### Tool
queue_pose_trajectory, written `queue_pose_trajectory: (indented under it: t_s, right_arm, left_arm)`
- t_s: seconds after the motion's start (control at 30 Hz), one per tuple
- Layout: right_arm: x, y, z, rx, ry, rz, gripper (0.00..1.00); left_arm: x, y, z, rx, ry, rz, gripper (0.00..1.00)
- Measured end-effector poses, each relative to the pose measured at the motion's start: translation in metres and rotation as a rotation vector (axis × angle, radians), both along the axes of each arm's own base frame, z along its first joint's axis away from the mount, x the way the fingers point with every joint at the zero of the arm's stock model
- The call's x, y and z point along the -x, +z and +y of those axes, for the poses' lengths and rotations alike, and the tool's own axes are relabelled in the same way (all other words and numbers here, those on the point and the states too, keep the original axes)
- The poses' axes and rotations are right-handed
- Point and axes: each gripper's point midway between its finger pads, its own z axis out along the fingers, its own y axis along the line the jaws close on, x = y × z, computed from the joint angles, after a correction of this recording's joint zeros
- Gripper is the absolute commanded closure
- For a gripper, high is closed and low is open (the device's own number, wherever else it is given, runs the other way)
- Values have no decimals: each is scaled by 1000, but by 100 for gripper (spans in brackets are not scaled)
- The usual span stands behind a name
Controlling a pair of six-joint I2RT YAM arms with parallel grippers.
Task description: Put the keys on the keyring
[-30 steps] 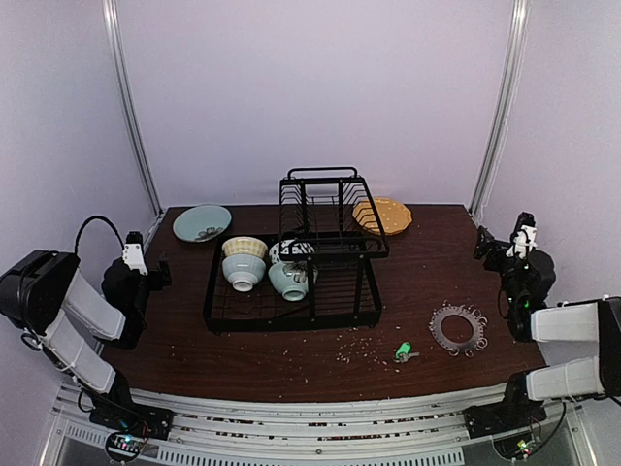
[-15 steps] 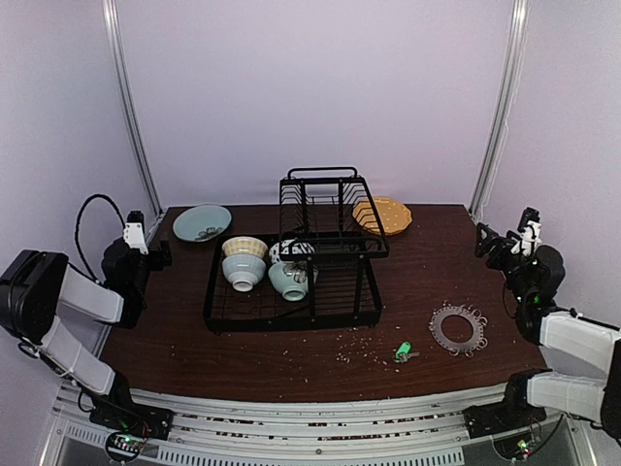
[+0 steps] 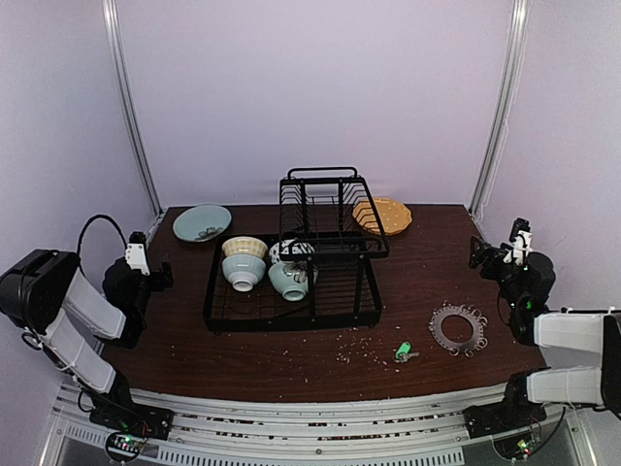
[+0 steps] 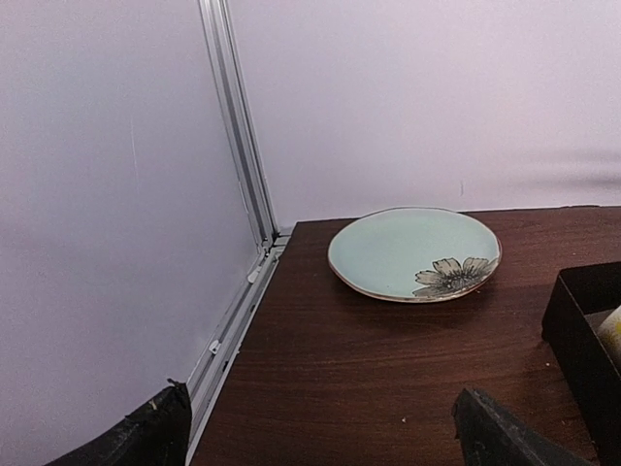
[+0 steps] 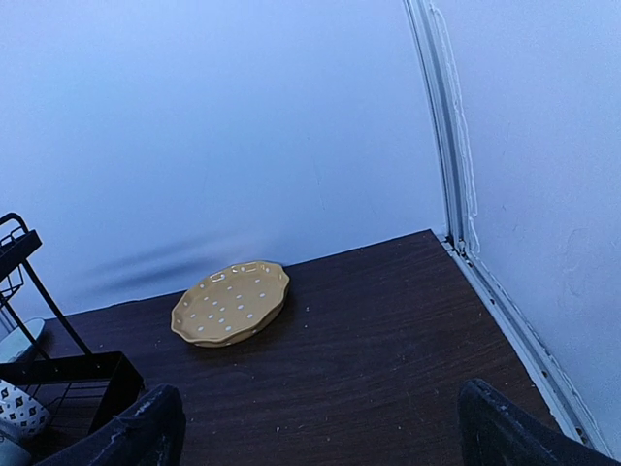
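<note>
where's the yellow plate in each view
Top external: yellow plate at the back, just right of the dish rack.
Left wrist: not in it.
Right wrist: yellow plate left of centre.
Shared landmark: the dish rack, at the right edge in left wrist, lower left in right wrist.

Wide-spread left claw (image 4: 325, 429) and right claw (image 5: 325, 423)

The table (image 3: 437, 277) looks like dark wood with a soft shine, the rack (image 3: 335, 218) is matt black metal wire, the pale green plate (image 4: 412, 254) is smooth and glossy, and the key (image 3: 402, 349) has a bright plastic head.
</note>
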Motion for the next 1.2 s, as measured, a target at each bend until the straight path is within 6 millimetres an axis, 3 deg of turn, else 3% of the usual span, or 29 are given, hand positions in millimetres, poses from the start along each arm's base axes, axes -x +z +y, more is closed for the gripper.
queue_pose_trajectory:
  t_s: [0.13, 0.43, 0.67, 0.83, 1.03, 1.1, 1.2]
  right_arm:
    - [1, -1, -6, -20, -37, -4, 0]
    - [-3, -23, -8, -33, -48, 91, 3]
    - [-19, -1, -7, -22, -44, 206, 16]
    - [-32, 7, 0, -34, -7, 368, 25]
    - [-24, -21, 27, -44, 69, 596, 31]
    - [-17, -32, 46, -34, 113, 669, 31]
    - [-3, -49, 83, 7, 201, 761, 32]
  left_arm:
    - [0, 2, -1, 1, -4, -9, 2]
    - [0, 3, -1, 1, -5, -14, 2]
    - [0, 3, -1, 1, -7, -14, 2]
    - [0, 3, -1, 1, -8, -14, 2]
    - [-1, 4, -1, -4, -5, 7, 1]
    - [-5, 19, 1, -2, 14, 3, 2]
    - [-14, 87, 2, 24, 31, -105, 2]
